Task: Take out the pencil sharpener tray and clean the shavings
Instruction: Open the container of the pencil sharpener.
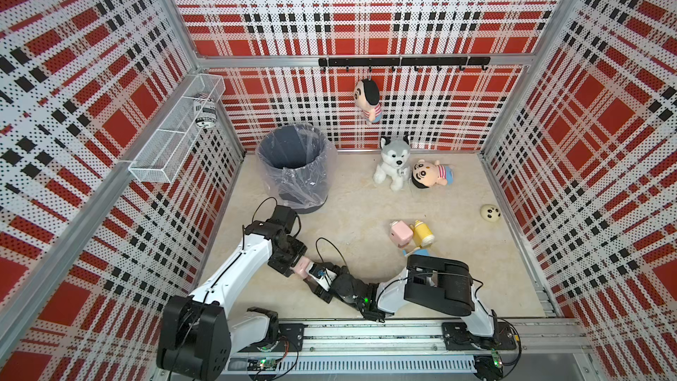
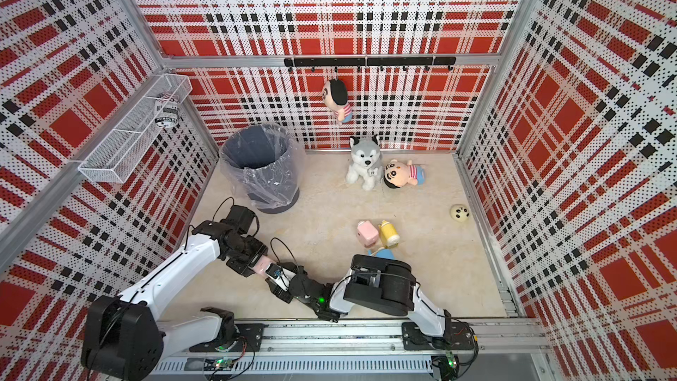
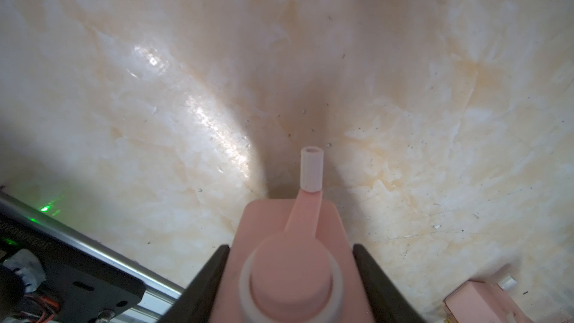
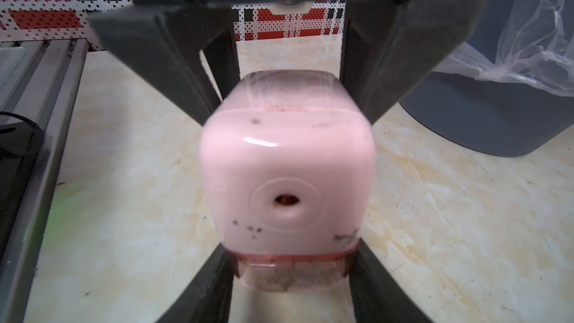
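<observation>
the pink pencil sharpener is being held between the two arms, close to the near edge of the table and a little left of its middle. in the left wrist view, the left gripper is being shown closed on the sharpener's body, a black finger pressing against each side, with the crank and its white knob pointing out over the table. in the right wrist view, the right gripper is being shown closed on the clear tray under the pink body, its fingers touching both sides of the tray. dark shavings are being seen through the tray's wall. whether the sharpener is resting on the table cannot be told. the bin, lined with a clear bag, is standing at the far left, well apart. a second pink sharpener and a yellow one are lying side by side, right of centre.
</observation>
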